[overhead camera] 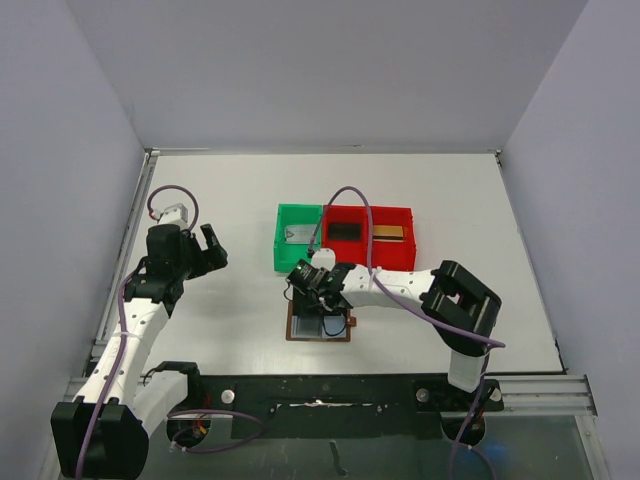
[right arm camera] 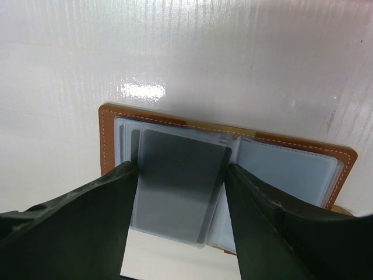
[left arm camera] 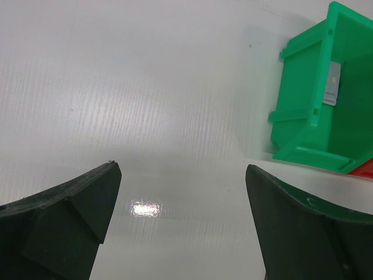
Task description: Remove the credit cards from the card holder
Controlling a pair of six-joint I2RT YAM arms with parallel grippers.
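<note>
White tabletop (overhead camera: 230,190) bore the card holder (right arm camera: 291,169), spread open so the right gripper (right arm camera: 180,169) could straddle a dark credit card (right arm camera: 178,192); gripped or not, I couldn't tell. Aside, the left gripper (left arm camera: 180,175) gaped, idle.

— Where's the small brown leather card holder (overhead camera: 300,331)?
— Open flat on the white table (overhead camera: 450,200), beneath the right gripper (overhead camera: 318,304).
— And the bins?
— Green plastic bin (overhead camera: 281,255) beside red plastic bin (overhead camera: 390,259), just behind it. Left gripper (overhead camera: 213,250) hangs well apart, leftward.
</note>
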